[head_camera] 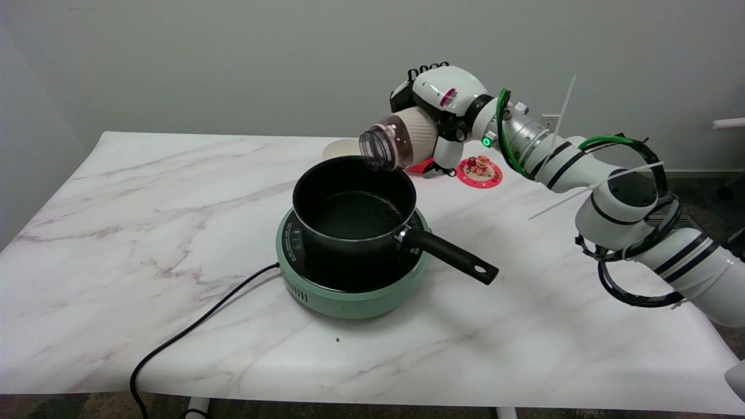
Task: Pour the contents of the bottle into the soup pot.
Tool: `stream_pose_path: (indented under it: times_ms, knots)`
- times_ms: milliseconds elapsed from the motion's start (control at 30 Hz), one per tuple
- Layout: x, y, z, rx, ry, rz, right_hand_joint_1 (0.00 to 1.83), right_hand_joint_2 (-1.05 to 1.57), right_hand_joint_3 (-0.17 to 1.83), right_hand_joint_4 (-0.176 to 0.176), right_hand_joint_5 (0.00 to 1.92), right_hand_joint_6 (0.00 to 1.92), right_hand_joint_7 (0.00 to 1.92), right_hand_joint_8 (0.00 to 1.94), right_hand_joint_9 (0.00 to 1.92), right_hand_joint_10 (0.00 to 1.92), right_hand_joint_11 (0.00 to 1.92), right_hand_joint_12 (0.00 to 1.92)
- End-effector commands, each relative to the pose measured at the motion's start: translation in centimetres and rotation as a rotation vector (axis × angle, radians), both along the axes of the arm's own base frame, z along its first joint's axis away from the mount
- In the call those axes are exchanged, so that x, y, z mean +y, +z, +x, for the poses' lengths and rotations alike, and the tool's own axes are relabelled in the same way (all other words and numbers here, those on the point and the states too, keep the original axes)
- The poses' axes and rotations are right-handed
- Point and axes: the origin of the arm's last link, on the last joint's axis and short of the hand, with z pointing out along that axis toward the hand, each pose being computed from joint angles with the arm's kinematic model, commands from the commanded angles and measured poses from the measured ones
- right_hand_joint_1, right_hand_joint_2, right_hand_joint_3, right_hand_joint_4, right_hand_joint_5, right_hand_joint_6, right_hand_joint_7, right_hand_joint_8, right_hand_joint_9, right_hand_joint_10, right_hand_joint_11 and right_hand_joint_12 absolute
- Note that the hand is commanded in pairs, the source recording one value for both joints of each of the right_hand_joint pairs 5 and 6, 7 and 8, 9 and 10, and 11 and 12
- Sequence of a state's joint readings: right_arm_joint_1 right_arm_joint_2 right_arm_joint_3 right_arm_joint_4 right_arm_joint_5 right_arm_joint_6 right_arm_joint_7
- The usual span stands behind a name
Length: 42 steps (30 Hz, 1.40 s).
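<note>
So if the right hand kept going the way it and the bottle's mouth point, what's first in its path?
Probably the soup pot: the right hand tilts the bottle down-left over its far rim, though depth is hard to judge.

Even, soft light from above fills the scene, bright without harsh glare. The marble desk (145,244) shows only faint, diffuse shadows: one right of the green hotplate (349,291), one under the soup pot (352,203) handle. The pot's black interior reads dark, detail lost. Focus is mildly soft throughout; the corners look dimmer.
</note>
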<state>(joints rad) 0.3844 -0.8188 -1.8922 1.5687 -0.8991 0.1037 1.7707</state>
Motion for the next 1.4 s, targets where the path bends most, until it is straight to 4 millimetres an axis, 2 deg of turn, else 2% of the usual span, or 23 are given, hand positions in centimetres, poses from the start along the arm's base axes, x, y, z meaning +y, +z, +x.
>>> stream_pose_path:
  times_ms: [33,367,600,1200,1400]
  knots:
    - [2.3,-2.6,2.7,0.360,0.217,-0.022,1.54,0.85,0.78,0.000,1.92,1.92,1.92,1.92,1.30,1.30,1.12,1.12]
    - [2.7,-3.8,3.7,0.443,0.272,0.019,1.52,0.85,0.76,0.000,1.92,1.92,1.92,1.92,1.30,1.30,1.12,1.12]
    - [3.1,-4.9,3.7,0.477,0.293,0.046,1.52,0.86,0.75,0.000,1.92,1.92,1.92,1.92,1.30,1.30,1.12,1.12]
    - [3.1,-5.0,3.0,0.498,0.284,0.045,1.51,0.86,0.74,0.000,1.92,1.92,1.92,1.92,1.29,1.29,1.11,1.11]
    - [3.0,-4.8,2.6,0.579,0.297,0.037,1.51,0.86,0.76,0.000,1.92,1.92,1.92,1.92,1.30,1.30,1.12,1.12]
